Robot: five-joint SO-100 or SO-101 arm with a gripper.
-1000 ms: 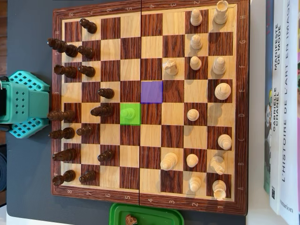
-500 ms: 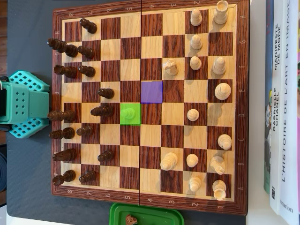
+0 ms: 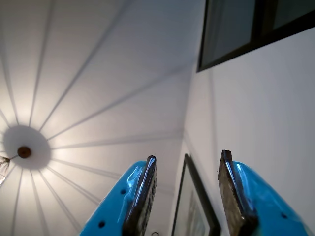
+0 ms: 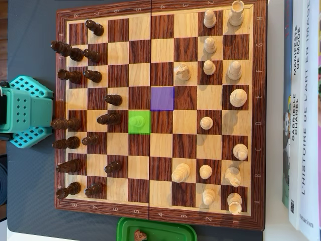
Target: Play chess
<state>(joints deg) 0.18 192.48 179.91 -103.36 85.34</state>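
In the overhead view a wooden chessboard (image 4: 159, 15) fills the table. Dark pieces (image 4: 70, 75) stand along its left side, light pieces (image 4: 234, 70) along its right. A green-tinted square holds a pawn (image 4: 139, 122). Up and to the right of it, a purple-tinted square (image 4: 162, 98) is bare. In the wrist view my gripper (image 3: 188, 155) points up at the ceiling and wall, its blue fingers (image 3: 142, 196) part open, with nothing between them. The gripper does not appear in the overhead view; only the arm's teal base (image 4: 25, 111) shows, left of the board.
A green tray (image 4: 156, 231) with a small brown piece in it sits below the board's lower edge. Books (image 4: 301, 110) lie along the right side. A ceiling lamp (image 3: 23, 151) and a picture frame (image 3: 197, 206) appear in the wrist view.
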